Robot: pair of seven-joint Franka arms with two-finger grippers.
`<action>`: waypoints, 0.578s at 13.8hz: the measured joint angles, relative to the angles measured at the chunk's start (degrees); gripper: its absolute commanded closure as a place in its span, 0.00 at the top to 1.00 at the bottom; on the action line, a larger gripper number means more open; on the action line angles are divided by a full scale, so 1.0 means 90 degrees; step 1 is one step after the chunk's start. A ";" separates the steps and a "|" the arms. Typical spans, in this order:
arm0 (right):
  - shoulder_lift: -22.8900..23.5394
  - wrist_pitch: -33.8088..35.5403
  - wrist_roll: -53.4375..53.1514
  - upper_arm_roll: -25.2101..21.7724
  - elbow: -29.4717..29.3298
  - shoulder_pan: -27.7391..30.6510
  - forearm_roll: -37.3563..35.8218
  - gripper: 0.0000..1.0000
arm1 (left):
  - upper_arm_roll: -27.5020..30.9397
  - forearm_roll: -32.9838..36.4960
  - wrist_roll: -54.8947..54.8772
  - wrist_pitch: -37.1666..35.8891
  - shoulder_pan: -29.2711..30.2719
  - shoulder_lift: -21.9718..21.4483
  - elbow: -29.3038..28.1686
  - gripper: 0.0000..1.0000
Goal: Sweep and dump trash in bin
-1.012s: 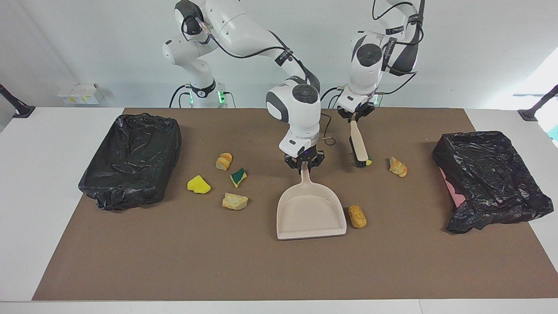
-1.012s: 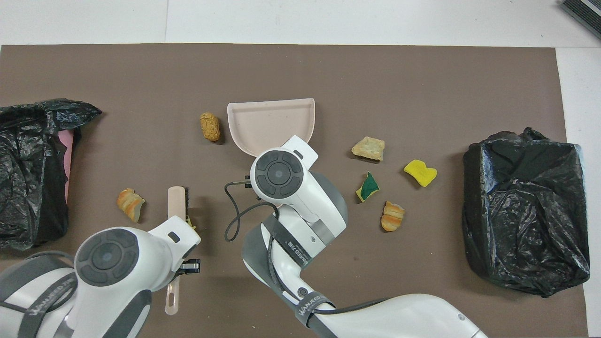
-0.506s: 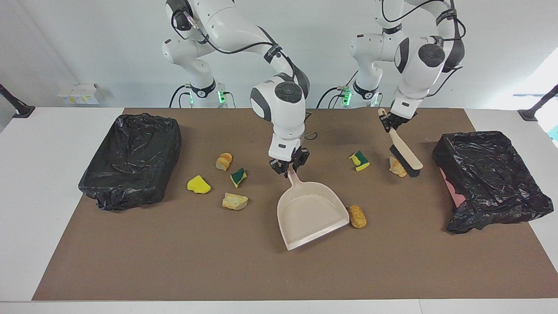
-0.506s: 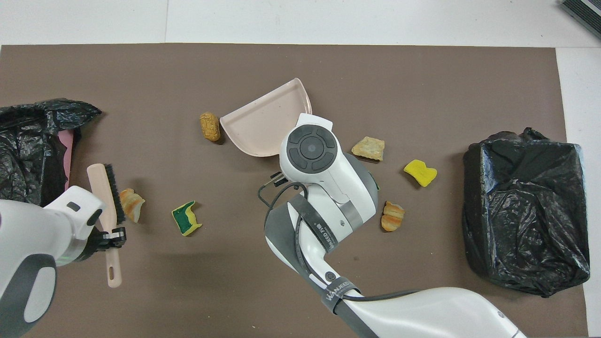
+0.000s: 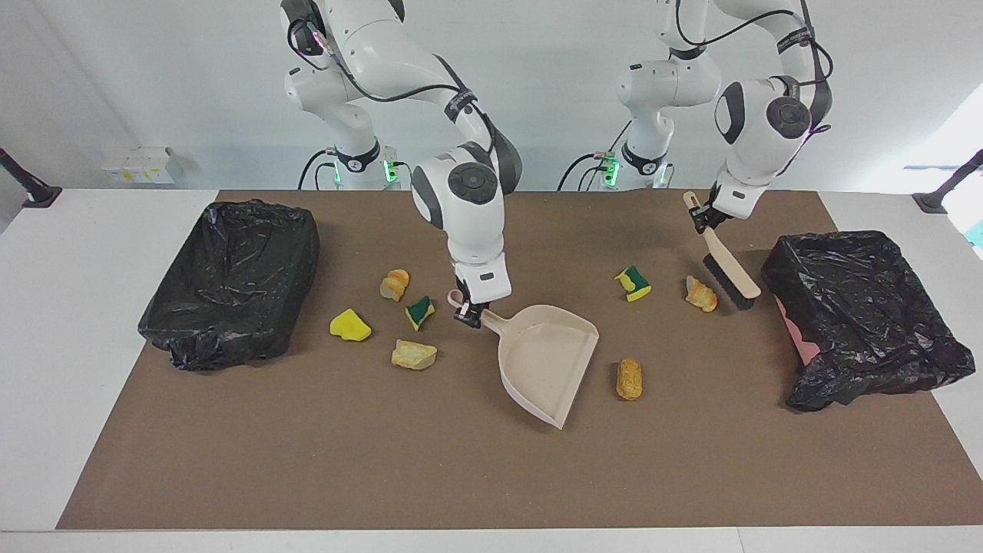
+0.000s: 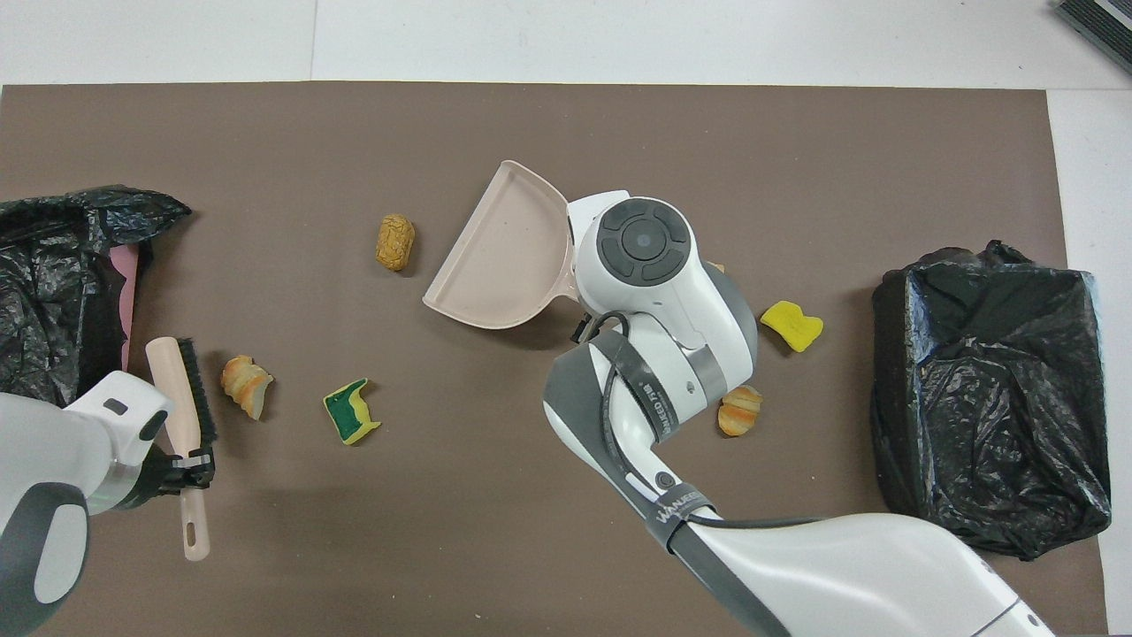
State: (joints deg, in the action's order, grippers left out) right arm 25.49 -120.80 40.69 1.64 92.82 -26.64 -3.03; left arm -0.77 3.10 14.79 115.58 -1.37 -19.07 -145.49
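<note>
While the right gripper [image 5: 466, 311] has its fingers clenched on the dustpan [image 5: 547, 361] handle mid-worktop, the left gripper [image 5: 703, 219] grasps the brush [image 5: 729, 270] beside a bin [image 5: 860, 307] (bag-lined). Trash [image 5: 628, 379] lies scattered on either side of the dustpan.

"WANEED" on right arm's strap [image 6: 674, 511]; nothing else legible.

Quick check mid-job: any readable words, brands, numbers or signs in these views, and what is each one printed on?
"WANJEED" or close to it, last letters unsure: on the grey strap around the right arm, overhead view.
A second grey strap on that arm carries print too blurred to read.
The small white boxes by the wall show yellow marks, too small to read.
No other text is visible.
</note>
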 measured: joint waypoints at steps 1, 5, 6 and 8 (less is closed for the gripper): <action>0.0000 0.0000 0.0551 0.0000 0.0004 0.0060 -0.0127 0.00 | -0.0011 0.0000 0.0002 0.0044 -0.0089 0.0070 -0.0010 0.00; 0.0002 0.0001 0.1935 0.0003 0.0037 0.0106 -0.0427 0.00 | -0.0029 -0.0006 0.0330 0.0693 -0.0754 0.0552 -0.0004 0.00; 0.0002 0.0000 0.2117 0.0003 0.0041 0.0106 -0.0459 0.00 | -0.0034 -0.0058 0.0406 0.0835 -0.0944 0.0677 0.0031 0.00; 0.0002 0.0000 0.2336 0.0002 0.0060 0.0118 -0.0479 0.00 | -0.0047 -0.0365 0.0426 0.0959 -0.1267 0.0818 0.0124 0.00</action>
State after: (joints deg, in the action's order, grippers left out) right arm 25.51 -120.80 61.71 1.66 93.36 -25.58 -7.34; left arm -1.20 -0.18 18.63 124.21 -12.78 -11.71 -144.37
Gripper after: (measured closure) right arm 0.687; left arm 0.744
